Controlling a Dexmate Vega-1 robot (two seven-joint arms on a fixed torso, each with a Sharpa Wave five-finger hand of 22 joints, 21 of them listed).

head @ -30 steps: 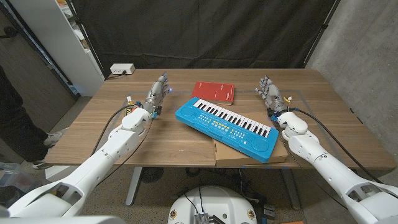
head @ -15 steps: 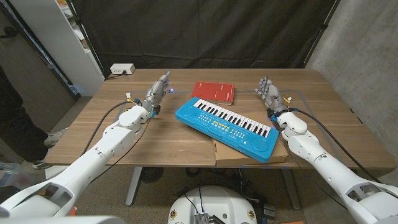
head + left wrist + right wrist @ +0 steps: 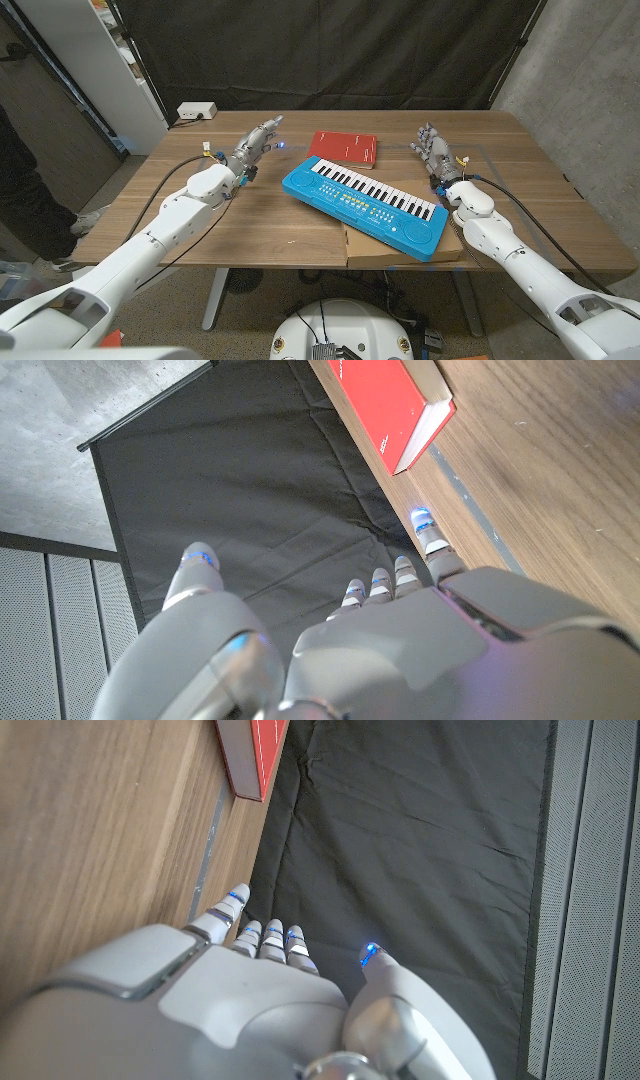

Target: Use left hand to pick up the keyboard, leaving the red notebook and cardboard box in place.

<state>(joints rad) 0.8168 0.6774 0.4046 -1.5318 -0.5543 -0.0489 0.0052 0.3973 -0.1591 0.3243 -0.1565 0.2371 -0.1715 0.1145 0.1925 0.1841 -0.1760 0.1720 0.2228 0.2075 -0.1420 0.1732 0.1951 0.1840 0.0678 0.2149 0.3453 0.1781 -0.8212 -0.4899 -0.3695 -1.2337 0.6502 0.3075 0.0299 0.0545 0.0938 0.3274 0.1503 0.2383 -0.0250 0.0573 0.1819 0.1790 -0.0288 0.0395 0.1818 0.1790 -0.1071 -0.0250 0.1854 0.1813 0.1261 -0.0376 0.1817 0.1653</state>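
A blue toy keyboard (image 3: 365, 205) with white keys lies slantwise across the table's middle, its near right end resting on a flat cardboard box (image 3: 400, 245). Behind it sits the red notebook (image 3: 344, 148), whose corner (image 3: 395, 410) also appears in the left wrist view. My left hand (image 3: 255, 147) is raised to the left of the keyboard, fingers spread and reaching toward the notebook, holding nothing. My right hand (image 3: 434, 153) stands at the keyboard's far right end, fingers apart and empty.
A white power strip (image 3: 196, 111) lies at the table's back left corner. A black curtain (image 3: 330, 50) hangs behind the table. A white shelf (image 3: 120, 60) stands at the left, with a person's dark clothing (image 3: 20, 190) at the picture's left edge.
My left hand has turned and reached further right toward the notebook, with the forearm swinging along. The right hand and the keyboard have stayed put.
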